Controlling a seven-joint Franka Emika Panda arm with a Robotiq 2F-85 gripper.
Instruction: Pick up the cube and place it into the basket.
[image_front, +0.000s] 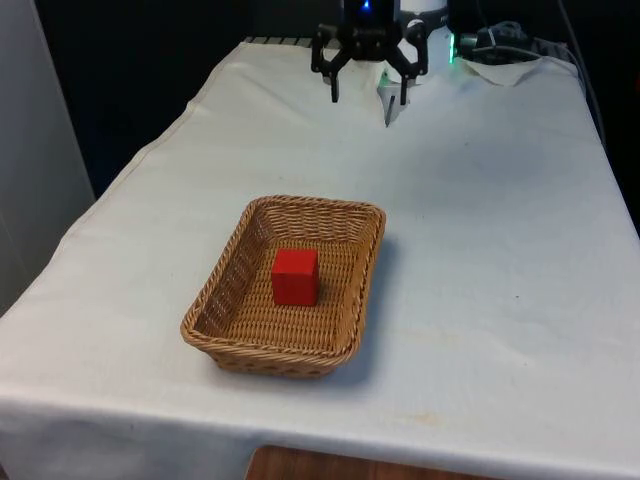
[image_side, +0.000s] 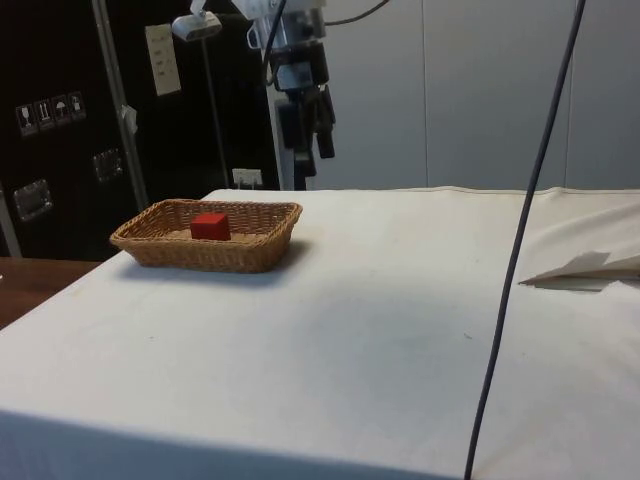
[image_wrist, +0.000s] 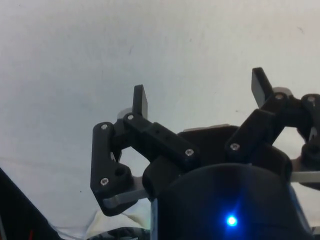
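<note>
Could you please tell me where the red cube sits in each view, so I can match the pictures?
Front view: the red cube lies inside the wicker basket, near the picture's middle.
Side view: the cube lies in the same basket, at the picture's left.
Wrist view: white cloth lies beyond the open gripper.
Shared landmark: the basket.

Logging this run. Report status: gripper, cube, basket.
Gripper open, empty, raised over the table's far end. Red cube sits inside wicker basket. Nothing in the way.
</note>
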